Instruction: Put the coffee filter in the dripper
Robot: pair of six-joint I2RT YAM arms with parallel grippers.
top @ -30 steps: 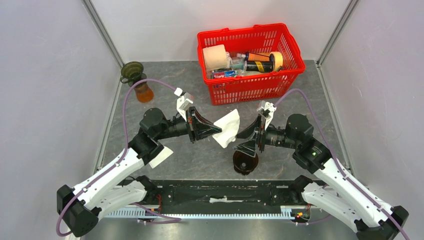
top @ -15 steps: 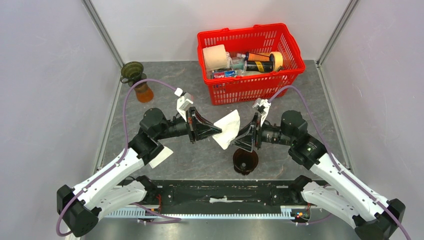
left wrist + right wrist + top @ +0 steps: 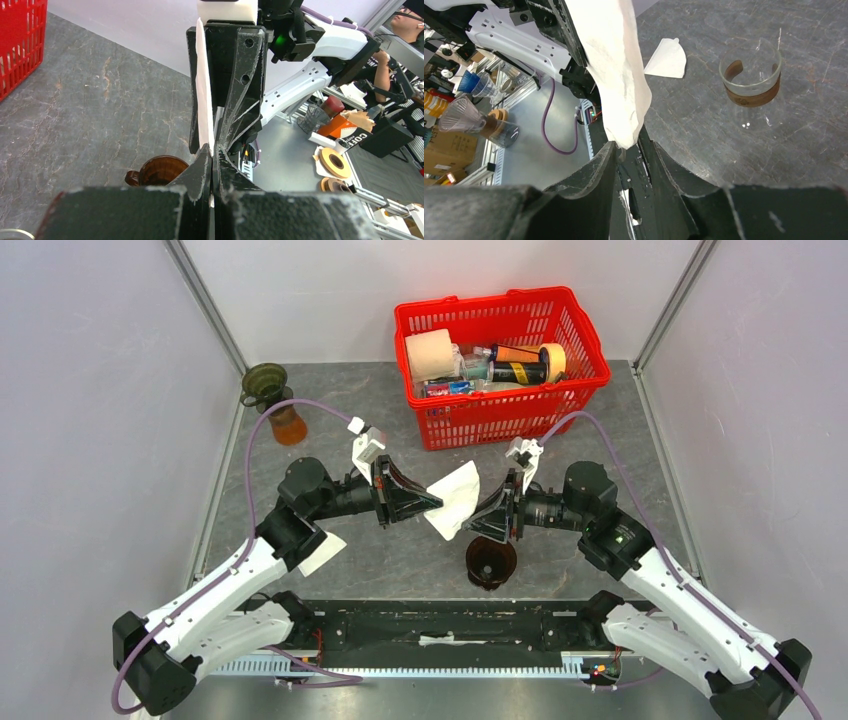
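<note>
My left gripper [image 3: 436,503] is shut on a white paper coffee filter [image 3: 455,497] and holds it in the air above the table. In the left wrist view the gripper [image 3: 212,152] pinches the filter [image 3: 202,95], seen edge-on. My right gripper [image 3: 474,521] is open at the filter's other side. In the right wrist view the filter's [image 3: 611,60] lower tip hangs between the spread fingers of the gripper [image 3: 628,146]. The brown dripper [image 3: 490,562] stands on the table just below the right gripper and also shows in the left wrist view [image 3: 159,171].
A red basket [image 3: 560,405] with several items stands at the back. A glass server [image 3: 288,424] and an olive funnel [image 3: 264,382] stand at the back left. A spare filter [image 3: 323,552] lies under the left arm and also shows in the right wrist view [image 3: 667,59].
My right gripper has partly closed at the filter's edge. The left gripper and filter have barely moved.
</note>
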